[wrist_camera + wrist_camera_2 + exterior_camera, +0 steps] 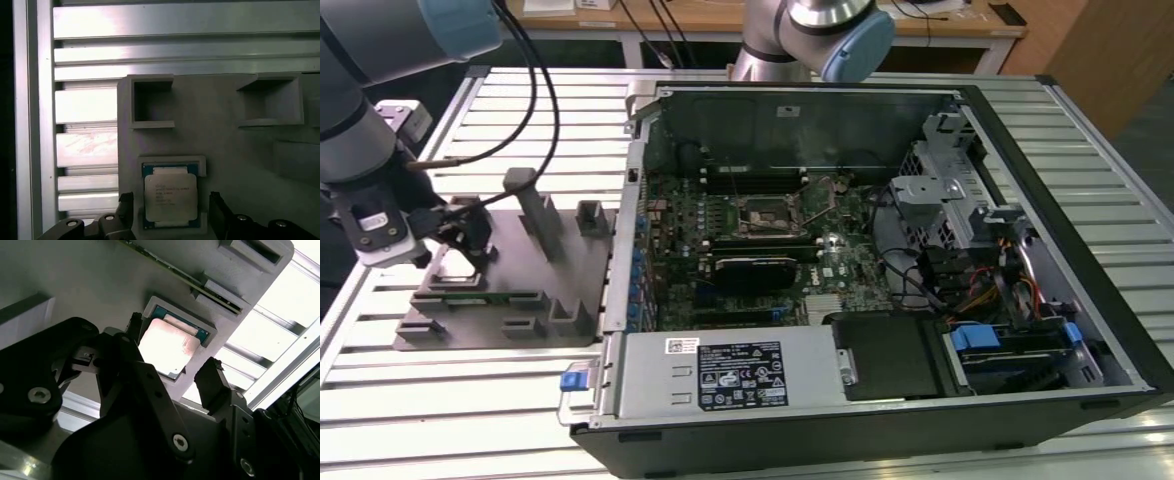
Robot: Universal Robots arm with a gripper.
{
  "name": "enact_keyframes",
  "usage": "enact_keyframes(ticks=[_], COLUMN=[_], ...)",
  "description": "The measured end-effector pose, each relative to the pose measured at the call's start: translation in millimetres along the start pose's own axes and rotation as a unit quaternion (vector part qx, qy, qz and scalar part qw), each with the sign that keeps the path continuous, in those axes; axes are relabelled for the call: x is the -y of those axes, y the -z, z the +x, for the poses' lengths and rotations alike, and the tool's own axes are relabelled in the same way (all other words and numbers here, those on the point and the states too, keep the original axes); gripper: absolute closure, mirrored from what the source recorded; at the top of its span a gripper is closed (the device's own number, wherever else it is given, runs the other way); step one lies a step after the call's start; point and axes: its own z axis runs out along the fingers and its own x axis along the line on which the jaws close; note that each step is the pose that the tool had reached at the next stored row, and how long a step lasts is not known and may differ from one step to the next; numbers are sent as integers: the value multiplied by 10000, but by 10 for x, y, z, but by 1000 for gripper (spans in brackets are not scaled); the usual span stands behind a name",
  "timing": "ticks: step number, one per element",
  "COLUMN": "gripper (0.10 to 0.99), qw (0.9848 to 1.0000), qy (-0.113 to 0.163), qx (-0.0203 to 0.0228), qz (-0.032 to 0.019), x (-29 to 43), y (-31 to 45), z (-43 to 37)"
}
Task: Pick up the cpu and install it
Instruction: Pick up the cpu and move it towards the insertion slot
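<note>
Your gripper's (171,204) two black fingers (212,376) stand spread, one on either side of the cpu (170,196). The chip lies flat between them, silver top up, in a shallow square pocket. In both wrist views the tips sit close beside the chip's opposite edges. They appear to stand just clear of it, though from these angles you cannot be sure that they are not touching.

The pocket is moulded into the grey fixture block (225,135), which has other box-shaped recesses further along its face. In the exterior view, your gripper is poised low over that block at the exterior view's left. The block rests on the slatted aluminium table (454,400).

Right beside it, toward the exterior view's right, the open computer case (854,440) lies on its side on the same table. Its motherboard (854,265) is exposed, and the square socket frame (767,212) sits near the board's middle.
</note>
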Motion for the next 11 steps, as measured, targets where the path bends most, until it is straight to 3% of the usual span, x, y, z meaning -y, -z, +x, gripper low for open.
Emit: enact_keyframes(ticks=[11], gripper=[380], qw=[9998], qy=[188], qx=[-9], qz=[-4], x=[-18], y=[-70], z=[1])
